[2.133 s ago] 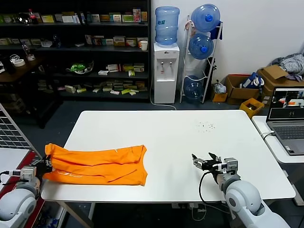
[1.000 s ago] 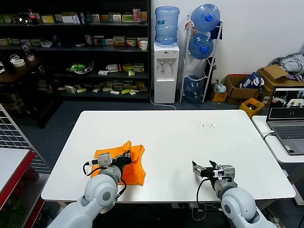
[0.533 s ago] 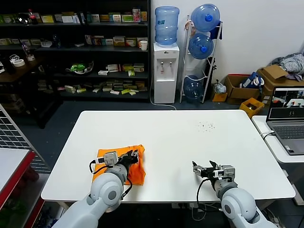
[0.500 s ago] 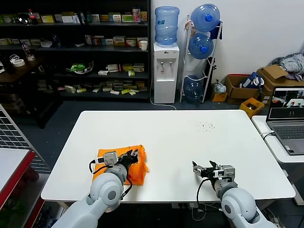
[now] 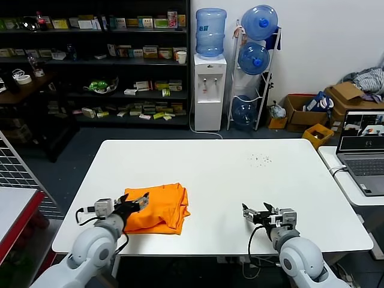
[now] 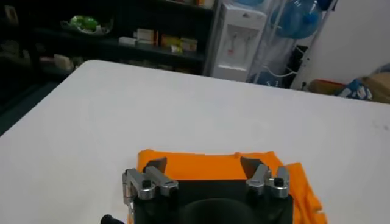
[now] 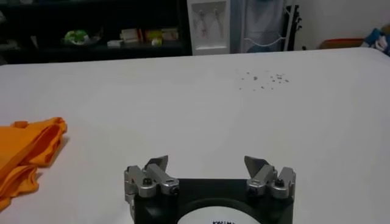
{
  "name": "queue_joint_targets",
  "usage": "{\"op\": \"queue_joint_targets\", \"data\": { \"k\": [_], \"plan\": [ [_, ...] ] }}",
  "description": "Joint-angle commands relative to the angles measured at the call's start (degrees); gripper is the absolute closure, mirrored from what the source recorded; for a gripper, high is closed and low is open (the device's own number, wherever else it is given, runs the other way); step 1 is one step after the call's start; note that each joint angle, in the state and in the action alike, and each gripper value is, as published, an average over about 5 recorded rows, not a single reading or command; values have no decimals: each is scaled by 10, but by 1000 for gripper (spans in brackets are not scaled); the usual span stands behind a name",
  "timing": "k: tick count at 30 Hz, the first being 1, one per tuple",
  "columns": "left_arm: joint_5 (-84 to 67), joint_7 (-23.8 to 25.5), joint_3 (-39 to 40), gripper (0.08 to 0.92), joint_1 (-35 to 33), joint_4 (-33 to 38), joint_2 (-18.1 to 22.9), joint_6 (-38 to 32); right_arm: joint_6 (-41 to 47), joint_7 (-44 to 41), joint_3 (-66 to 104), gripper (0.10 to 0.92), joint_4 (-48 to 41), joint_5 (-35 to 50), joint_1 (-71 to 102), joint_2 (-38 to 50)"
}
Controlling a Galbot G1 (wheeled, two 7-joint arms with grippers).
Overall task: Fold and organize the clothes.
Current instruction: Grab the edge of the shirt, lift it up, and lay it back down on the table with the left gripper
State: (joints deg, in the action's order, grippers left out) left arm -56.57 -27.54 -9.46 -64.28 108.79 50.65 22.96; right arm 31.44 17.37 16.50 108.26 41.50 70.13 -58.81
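Observation:
The clothes are one bright orange T-shirt point(image 5: 159, 206), lying folded into a compact pile on the white table point(image 5: 228, 174) near its front left. My left gripper point(image 5: 140, 200) is open at the pile's left edge, its fingers pointing over the fabric and holding nothing. In the left wrist view the orange T-shirt point(image 6: 219, 168) lies just beyond the spread left gripper point(image 6: 203, 163). My right gripper point(image 5: 254, 213) rests open and empty near the front edge, right of centre. The right wrist view shows the right gripper point(image 7: 206, 162) over bare table, with the orange T-shirt point(image 7: 24, 146) far off to one side.
A laptop point(image 5: 363, 150) stands on a side table at the right. A patch of small dark specks point(image 5: 260, 159) marks the table's far right. Shelves point(image 5: 96, 60), a water dispenser point(image 5: 209, 90) and cardboard boxes point(image 5: 345, 99) stand behind the table.
My left gripper has opened, let go of the shirt's fold and drawn back to the left. The shirt now lies flat in a doubled pile. The right arm has not moved.

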Motion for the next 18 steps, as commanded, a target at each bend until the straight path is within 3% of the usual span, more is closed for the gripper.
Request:
{"op": "queue_joint_targets", "data": {
  "k": [1,7,18],
  "plan": [
    [48,173,-73,182,-81,-65,-73,-26,0,0,-2,203,1,0,-2,-1],
    [59,177,-52,177,-55,-99,-46,-25,0,1,5,203,8,1,5,6],
    [63,173,-47,177,-36,-124,-33,-27,0,1,6,203,5,1,8,0]
  ]
}}
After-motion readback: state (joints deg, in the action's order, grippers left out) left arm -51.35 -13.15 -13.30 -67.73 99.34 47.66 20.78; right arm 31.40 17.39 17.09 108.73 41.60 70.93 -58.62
